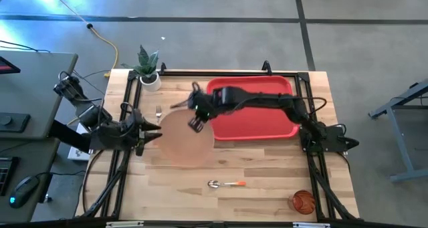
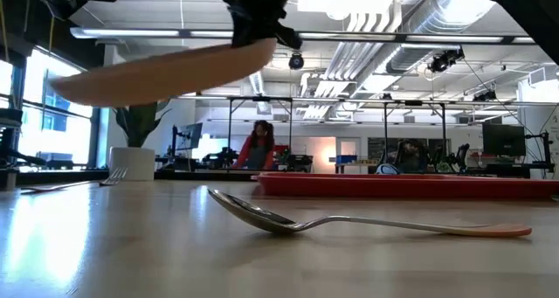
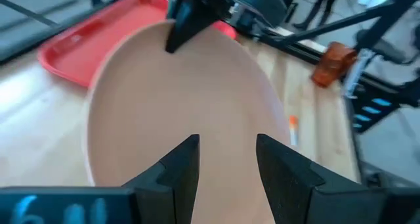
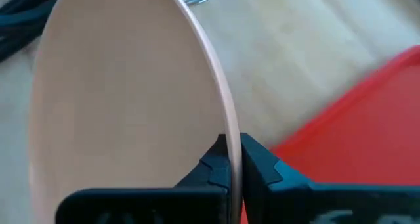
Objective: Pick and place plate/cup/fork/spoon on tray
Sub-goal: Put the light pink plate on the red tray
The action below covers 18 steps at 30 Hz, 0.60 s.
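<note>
**Q:** What did the right gripper (image 1: 195, 121) hold, and where?

**A:** Its fingers (image 4: 216, 161) were clamped on the rim of the plate (image 1: 186, 138), one on each face of the edge. The low view showed the plate (image 2: 166, 71) lifted clear of the table (image 1: 267, 168) and tilted, its gripped edge higher. Seen from above, the gripper stood at about 1 o'clock on the plate, just off the tray's 9 o'clock end.

**Q:** And the left gripper (image 1: 155, 130)?

**A:** It sat at the plate's 9 o'clock edge, jaws parted and gripping nothing; its fingers (image 3: 180, 168) pointed across the plate (image 3: 177, 112) without closing on it.

**Q:** Where did the tray (image 1: 257, 121) lie?

**A:** At about 1 o'clock from the table centre, its long side running 9 to 3 o'clock, with the right arm stretched over it. Nothing of the table setting rested on it.

**Q:** Where were the remaining items?

**A:** The fork (image 1: 158, 111) lay on the wood at about 11 o'clock from the plate, near the white pot with a green plant (image 1: 148, 69) at the table's 11 o'clock corner. The spoon (image 1: 225, 184) lay at about 5 o'clock from the plate, bowl toward 9 o'clock, orange handle toward 3 o'clock. The cup (image 1: 302, 201) stood near the table's 5 o'clock corner, well apart from the tray. In the low view a person (image 2: 259, 145) sat in the room beyond the table
</note>
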Tool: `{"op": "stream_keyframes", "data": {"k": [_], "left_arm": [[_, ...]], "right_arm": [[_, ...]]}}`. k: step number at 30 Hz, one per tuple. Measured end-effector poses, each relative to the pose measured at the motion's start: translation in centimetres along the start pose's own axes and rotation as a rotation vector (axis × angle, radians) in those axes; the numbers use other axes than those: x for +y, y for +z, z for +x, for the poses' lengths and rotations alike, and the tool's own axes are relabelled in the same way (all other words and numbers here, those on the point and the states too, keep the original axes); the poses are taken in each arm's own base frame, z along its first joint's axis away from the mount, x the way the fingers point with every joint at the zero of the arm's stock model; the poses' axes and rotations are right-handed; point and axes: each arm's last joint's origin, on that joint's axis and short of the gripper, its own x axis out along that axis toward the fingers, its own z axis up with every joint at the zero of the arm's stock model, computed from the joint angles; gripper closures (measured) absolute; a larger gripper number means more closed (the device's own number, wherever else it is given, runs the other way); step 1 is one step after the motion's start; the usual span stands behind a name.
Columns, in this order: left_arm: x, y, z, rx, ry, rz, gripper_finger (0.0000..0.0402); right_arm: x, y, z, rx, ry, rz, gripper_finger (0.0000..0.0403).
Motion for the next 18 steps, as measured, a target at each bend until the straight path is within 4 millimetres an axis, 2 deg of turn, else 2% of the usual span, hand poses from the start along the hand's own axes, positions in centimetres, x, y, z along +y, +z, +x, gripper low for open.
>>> {"op": "stream_keyframes", "data": {"k": [2,6,9,14,18], "left_arm": [[0.2,0.1,0.3,-0.001,0.026,0.006,0.0261],[0.6,0.4,1.0,-0.013,0.089,-0.014,0.0261],[1.1,0.8,1.5,-0.064,0.185,-0.070,0.0261],[2.2,1.4,2.8,-0.124,0.337,-0.185,0.0261],[2.5,1.5,4.1,-0.127,0.405,-0.297,0.0261]], "right_arm": [[-1.1,1.0,0.3,-0.028,0.009,-0.008,0.0402],[-3.5,2.9,0.5,-0.030,0.164,-0.066,0.0402],[-5.3,2.7,0.5,0.063,0.178,-0.148,0.0402],[-7.7,1.6,-1.2,0.207,0.072,-0.309,0.0402],[-9.2,2.6,-2.4,0.158,0.208,-0.350,0.0402]]}}
